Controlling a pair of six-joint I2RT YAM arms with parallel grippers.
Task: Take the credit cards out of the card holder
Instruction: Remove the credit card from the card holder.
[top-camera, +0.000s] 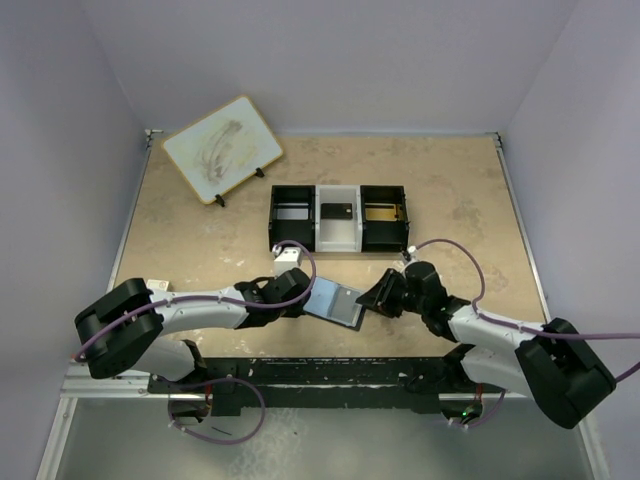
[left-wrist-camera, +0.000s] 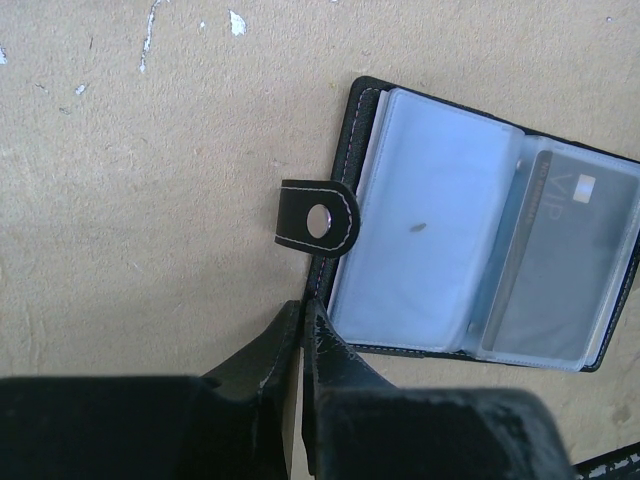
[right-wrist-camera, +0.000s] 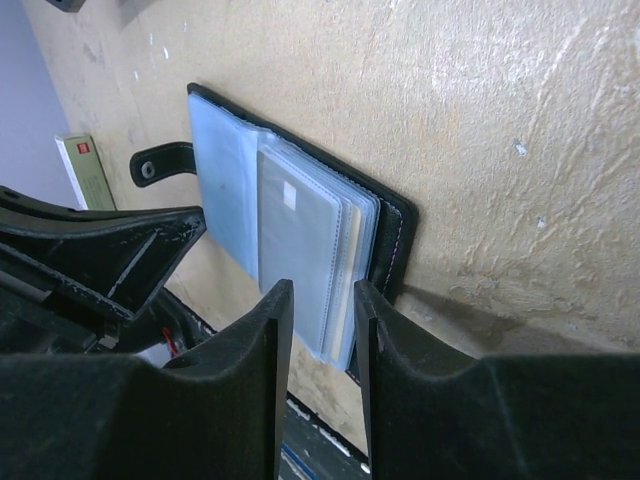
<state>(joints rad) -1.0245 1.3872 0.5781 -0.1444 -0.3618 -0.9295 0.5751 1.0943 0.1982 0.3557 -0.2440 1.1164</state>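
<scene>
The card holder (top-camera: 335, 302) lies open on the table, with the three-compartment tray (top-camera: 272, 215) just beyond it. It looks light and floppy: a soft black cover and limp clear plastic sleeves (left-wrist-camera: 430, 220) that would likely buckle if pushed. The grey card (left-wrist-camera: 570, 260), in the sleeve farthest from the holder's snap strap (left-wrist-camera: 318, 218), seems thin, stiff and slick (best pinched at whatever edge shows at the sleeve mouth, I'd guess, with the cover pinned down). It reads "VIP"; I can read nothing else. The left gripper (left-wrist-camera: 300, 325) has its fingers pressed together at the holder's strap-side edge; whether they nip the cover I cannot tell. The right gripper (right-wrist-camera: 322, 310) stands parted, straddling the sleeves at the holder's opposite side.
</scene>
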